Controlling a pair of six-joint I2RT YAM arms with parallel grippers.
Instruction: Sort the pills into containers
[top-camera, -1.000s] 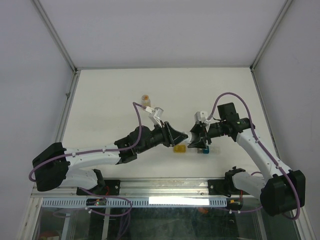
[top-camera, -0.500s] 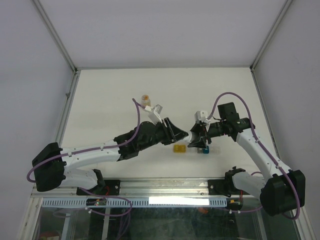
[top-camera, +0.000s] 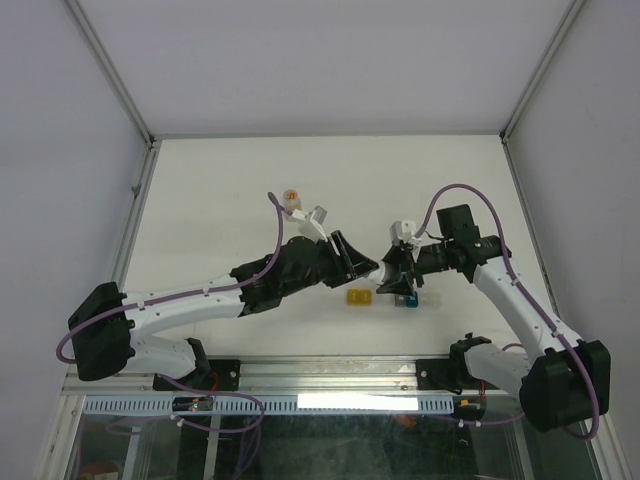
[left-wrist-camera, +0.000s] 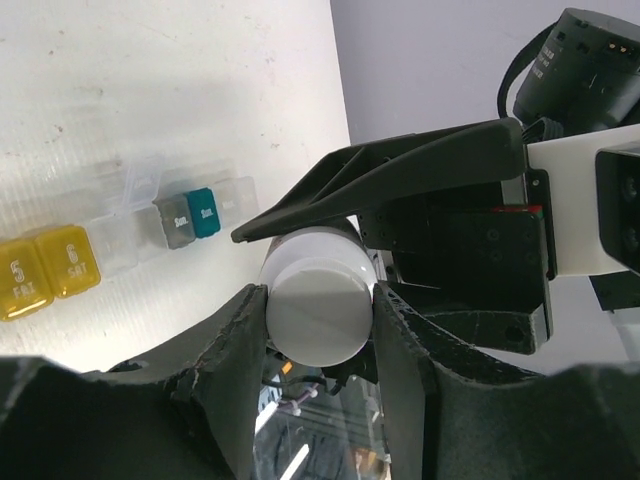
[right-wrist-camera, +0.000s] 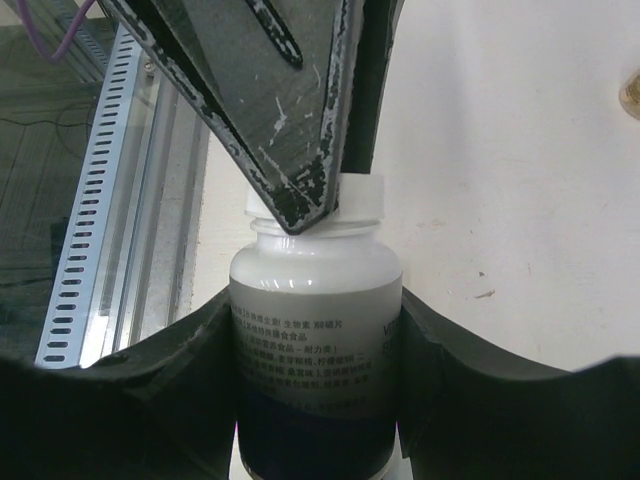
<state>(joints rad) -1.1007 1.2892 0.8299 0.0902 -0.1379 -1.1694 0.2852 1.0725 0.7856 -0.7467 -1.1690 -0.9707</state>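
1. Small amber bottle (top-camera: 291, 197) stands upper left of centre in the top view, apart from both arms.
2. Left gripper (top-camera: 362, 267), at centre, has its jaws nearly half open and opening, around the white cap (left-wrist-camera: 320, 305).
3. Pill organizer strip (left-wrist-camera: 115, 245) lies on the table (top-camera: 220, 190) just below the grippers, with yellow boxes (left-wrist-camera: 40, 275), then clear, then a teal box (left-wrist-camera: 202, 212).
4. Right gripper (top-camera: 393, 272), right of centre, is about half open, clamped around the body of the white pill bottle (right-wrist-camera: 316, 300).
5. Strip likely light, thin and slide-prone, so take it by the long sides. Bottle looks rigid and smooth; grip mid-body, cap at rim.
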